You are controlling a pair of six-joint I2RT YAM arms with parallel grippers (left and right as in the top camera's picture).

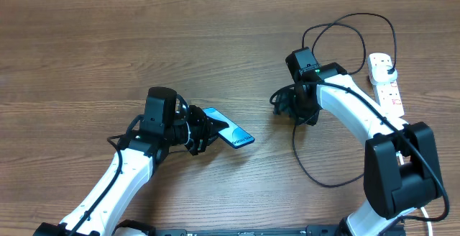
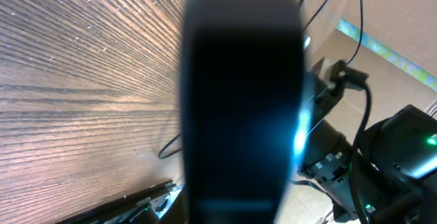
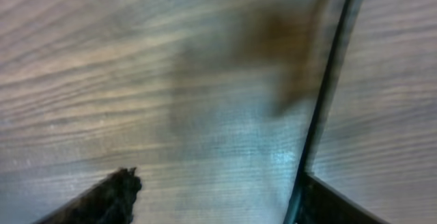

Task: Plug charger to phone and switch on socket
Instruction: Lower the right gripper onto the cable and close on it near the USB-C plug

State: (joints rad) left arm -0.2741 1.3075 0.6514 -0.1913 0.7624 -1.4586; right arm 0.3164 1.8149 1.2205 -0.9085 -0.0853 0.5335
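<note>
1. Wooden table: seen in all views, everything sits on it.
2. Right arm: white, reaches from the near right edge up toward table centre.
3. Left arm: white, comes from the near left edge and points right.
4. Socket: white strip at the far right edge with red marks along it. A black plug is seated at its far end.
5. Charger: thin black cable. It loops from the plug round the far side behind the right arm, passes the right gripper, then curls down toward the near edge. In the right wrist view it runs along the inner side of one finger. Connector tip: cannot tell where it is.
6. Phone: left of table centre, blue screen lit, lying diagonally with its long side at the left claw. In the left wrist view it is a dark blurred slab with a cyan glow.
7. Left gripper: clamped narrow on the phone's long side.
8. Right gripper: jaws spread wide, holding nothing. The right wrist view shows bare wood between the fingers. Well apart from the phone.
</note>
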